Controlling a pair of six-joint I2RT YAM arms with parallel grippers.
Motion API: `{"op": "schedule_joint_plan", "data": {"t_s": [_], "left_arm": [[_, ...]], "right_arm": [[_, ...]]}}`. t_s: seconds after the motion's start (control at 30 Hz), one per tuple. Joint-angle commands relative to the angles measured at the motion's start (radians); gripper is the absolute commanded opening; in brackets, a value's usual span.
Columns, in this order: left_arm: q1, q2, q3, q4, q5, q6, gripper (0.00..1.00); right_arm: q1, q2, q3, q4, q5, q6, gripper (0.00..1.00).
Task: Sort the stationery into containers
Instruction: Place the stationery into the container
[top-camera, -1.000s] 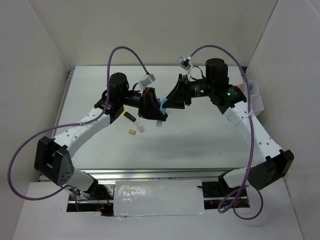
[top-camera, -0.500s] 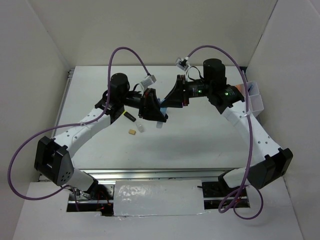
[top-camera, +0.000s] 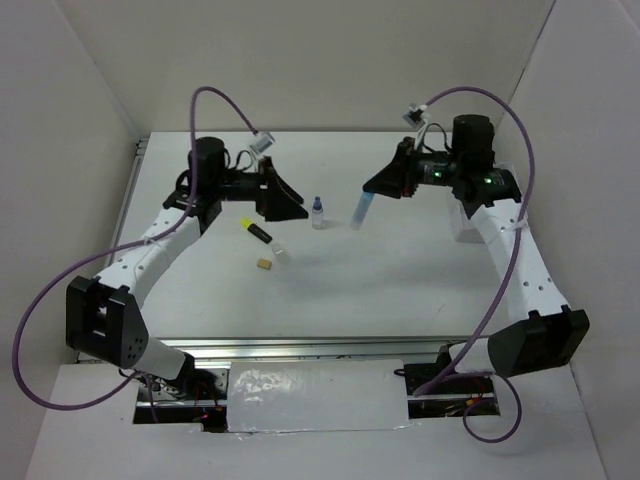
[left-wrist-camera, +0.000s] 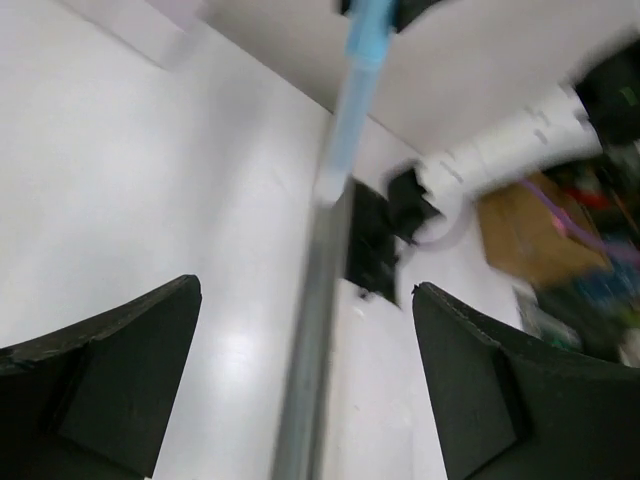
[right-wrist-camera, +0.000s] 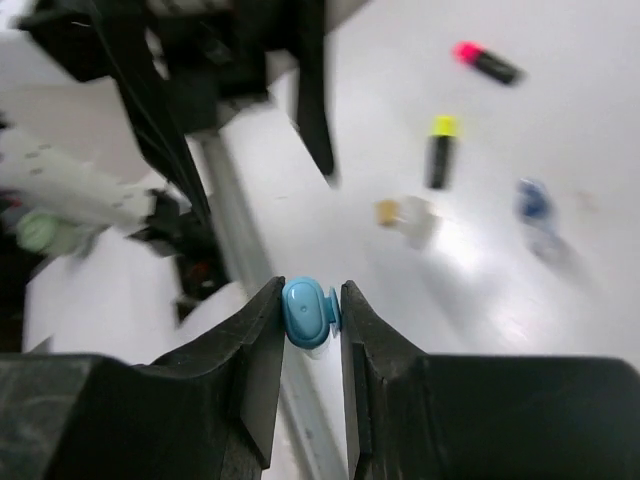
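My right gripper (top-camera: 375, 190) (right-wrist-camera: 310, 318) is shut on the light-blue cap of the clear tube (top-camera: 360, 212) (right-wrist-camera: 308, 314), which hangs tilted above the table. To the left, apart from the tube, my left gripper (top-camera: 297, 208) (left-wrist-camera: 305, 385) stands wide open and holds nothing; its view shows the blurred tube (left-wrist-camera: 352, 90) ahead. On the table between the grippers stands the tiny blue-capped bottle (top-camera: 318, 213) (right-wrist-camera: 534, 203). The yellow highlighter (top-camera: 256, 230) (right-wrist-camera: 439, 150), the tan eraser (top-camera: 264, 265) (right-wrist-camera: 387, 211) and the pink highlighter (right-wrist-camera: 487, 62) lie below the left gripper. My right forearm partly hides the containers.
A small clear piece (top-camera: 279, 252) (right-wrist-camera: 419, 220) lies beside the eraser. White walls close in the table on three sides. A metal rail (top-camera: 300, 345) runs along the near edge.
My left gripper let go of the tube, opened wide and drew back to the left. My right gripper closed on the tube's cap and carried it right. The bottle now shows between them.
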Motion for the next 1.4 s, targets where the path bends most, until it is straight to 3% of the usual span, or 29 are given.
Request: {"op": "schedule_joint_plan", "data": {"t_s": [0.0, 0.13, 0.27, 0.3, 0.5, 0.87, 1.37], "left_arm": [[0.143, -0.079, 0.031, 0.065, -0.152, -0.017, 0.99], [0.278, -0.125, 0.030, 0.094, -0.320, -0.041, 0.99], [0.271, -0.103, 0.141, -0.133, -0.566, 0.062, 0.99], [0.263, -0.102, 0.145, -0.155, -0.585, 0.097, 0.99], [0.246, -0.135, 0.072, -0.117, -0.576, 0.124, 0.99], [0.251, -0.123, 0.060, -0.141, -0.603, 0.156, 0.99], [0.269, -0.114, 0.027, -0.129, -0.606, 0.183, 0.99]], "right_arm": [[-0.119, -0.068, -0.034, -0.134, 0.085, -0.173, 0.00], [-0.287, -0.097, -0.123, -0.079, 0.295, -0.198, 0.00], [-0.331, -0.071, -0.158, 0.079, 0.710, -0.188, 0.00], [-0.340, -0.045, -0.160, 0.137, 0.837, -0.180, 0.00], [-0.384, 0.137, -0.028, 0.214, 1.165, -0.128, 0.00], [-0.365, 0.392, 0.145, 0.349, 1.440, -0.180, 0.00], [-0.388, 0.527, 0.188, 0.366, 1.406, -0.201, 0.03]]}}
